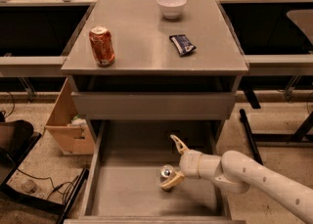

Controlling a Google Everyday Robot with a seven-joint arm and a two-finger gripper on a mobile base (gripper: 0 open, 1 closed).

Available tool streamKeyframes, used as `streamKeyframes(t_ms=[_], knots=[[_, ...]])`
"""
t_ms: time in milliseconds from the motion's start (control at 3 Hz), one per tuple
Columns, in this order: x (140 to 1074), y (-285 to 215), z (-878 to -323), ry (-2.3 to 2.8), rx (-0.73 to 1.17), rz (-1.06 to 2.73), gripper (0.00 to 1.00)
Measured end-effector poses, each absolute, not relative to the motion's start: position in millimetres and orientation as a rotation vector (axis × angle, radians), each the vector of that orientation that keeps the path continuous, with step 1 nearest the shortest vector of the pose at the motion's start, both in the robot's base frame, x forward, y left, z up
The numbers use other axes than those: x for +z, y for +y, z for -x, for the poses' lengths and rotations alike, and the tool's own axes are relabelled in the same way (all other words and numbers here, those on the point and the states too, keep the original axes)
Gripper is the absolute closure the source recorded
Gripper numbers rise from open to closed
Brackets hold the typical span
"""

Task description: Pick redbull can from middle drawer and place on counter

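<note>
The redbull can (167, 173) stands upright in the open middle drawer (122, 193), its shiny silver top showing. My gripper (174, 164) reaches in from the right on a white arm and is open. One fingertip (172, 181) sits just in front of the can and the other fingertip (177, 143) is behind it and a little to the right. The can sits between the fingers, nearer the front one. The counter (142, 47) is the grey cabinet top above the drawer.
On the counter stand a red-orange soda can (101, 46), a white bowl (171, 6) and a dark snack packet (182, 44). A tan cardboard box (68, 120) sits on the floor left of the cabinet. Cables (44, 189) lie at the lower left.
</note>
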State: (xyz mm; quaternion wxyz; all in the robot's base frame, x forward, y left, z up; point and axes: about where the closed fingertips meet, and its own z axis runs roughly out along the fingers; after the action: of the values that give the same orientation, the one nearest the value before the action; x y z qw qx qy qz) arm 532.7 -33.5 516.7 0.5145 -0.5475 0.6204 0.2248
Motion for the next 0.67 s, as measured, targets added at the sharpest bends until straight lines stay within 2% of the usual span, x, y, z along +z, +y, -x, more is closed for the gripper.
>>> streamKeyframes(t_ms=[667], knots=[[465.4,-36.2,-508.3,1.578,0.648,1.251,0.01]])
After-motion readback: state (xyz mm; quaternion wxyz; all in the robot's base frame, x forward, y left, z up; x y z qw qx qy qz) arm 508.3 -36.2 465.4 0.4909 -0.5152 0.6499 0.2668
